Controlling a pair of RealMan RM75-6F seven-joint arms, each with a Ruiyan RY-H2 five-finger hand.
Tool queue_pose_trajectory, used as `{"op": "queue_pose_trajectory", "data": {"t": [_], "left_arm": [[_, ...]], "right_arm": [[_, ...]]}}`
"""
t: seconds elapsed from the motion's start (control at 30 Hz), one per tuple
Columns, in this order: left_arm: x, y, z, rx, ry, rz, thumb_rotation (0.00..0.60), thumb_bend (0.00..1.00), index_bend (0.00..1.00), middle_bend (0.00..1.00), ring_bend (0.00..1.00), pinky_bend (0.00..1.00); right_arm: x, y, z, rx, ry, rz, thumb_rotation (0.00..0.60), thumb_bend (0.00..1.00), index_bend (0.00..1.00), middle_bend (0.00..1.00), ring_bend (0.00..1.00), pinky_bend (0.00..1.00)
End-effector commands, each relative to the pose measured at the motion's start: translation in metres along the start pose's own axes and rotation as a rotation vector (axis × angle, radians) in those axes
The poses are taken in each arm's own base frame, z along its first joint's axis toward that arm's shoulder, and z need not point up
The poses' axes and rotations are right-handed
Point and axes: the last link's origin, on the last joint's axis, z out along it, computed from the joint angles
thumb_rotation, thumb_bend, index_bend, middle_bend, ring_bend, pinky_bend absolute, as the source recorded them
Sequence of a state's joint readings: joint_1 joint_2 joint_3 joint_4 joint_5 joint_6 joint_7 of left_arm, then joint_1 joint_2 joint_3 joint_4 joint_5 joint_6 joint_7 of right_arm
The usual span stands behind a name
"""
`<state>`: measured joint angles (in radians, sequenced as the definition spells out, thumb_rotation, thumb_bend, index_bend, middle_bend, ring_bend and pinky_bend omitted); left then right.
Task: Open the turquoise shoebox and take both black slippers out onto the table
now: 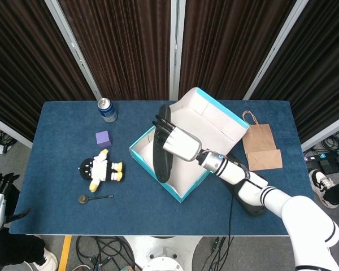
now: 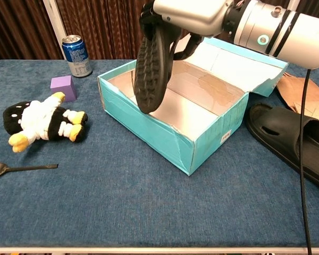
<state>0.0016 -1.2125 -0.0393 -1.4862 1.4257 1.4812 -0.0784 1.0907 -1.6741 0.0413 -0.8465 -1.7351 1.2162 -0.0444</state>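
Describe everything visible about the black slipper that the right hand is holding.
The held slipper is black and looks like moulded rubber or foam, with a ridged tread sole facing the chest camera. It hangs nearly vertical, toe end down, above the open turquoise shoebox, apparently clear of the walls. The right hand grips its upper end; nothing else touches it.

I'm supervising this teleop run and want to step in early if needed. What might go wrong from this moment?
The right hand grips the second slipper only at its top end, so it may swing or slip and drop.

Its lower tip hangs level with the shoebox wall and could catch it, dragging the box.

The first slipper lies close on the box's right, and the plush penguin on its left, limiting set-down space.
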Motion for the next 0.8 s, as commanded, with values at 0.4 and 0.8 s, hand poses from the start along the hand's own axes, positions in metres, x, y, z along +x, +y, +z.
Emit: {"op": "queue_pose_trajectory", "data": {"t": [0.4,0.8], "left_arm": [[0.003,0.006,0.004,-0.031,0.008,0.004,0.600,0.00,0.16,0.10,0.02,0.13],[0.005,0.016,0.010,-0.075,0.008,-0.001,0.600,0.00,0.16,0.10,0.02,0.13]], "right_arm": [[0.047,0.007,-0.118,-0.167,-0.003,0.169,0.600,0.20,0.76,0.45,0.10,0.00],[0.055,0.002,-0.221,-0.335,-0.132,0.299,0.600,0.21,0.75,0.45,0.11,0.00]]}}
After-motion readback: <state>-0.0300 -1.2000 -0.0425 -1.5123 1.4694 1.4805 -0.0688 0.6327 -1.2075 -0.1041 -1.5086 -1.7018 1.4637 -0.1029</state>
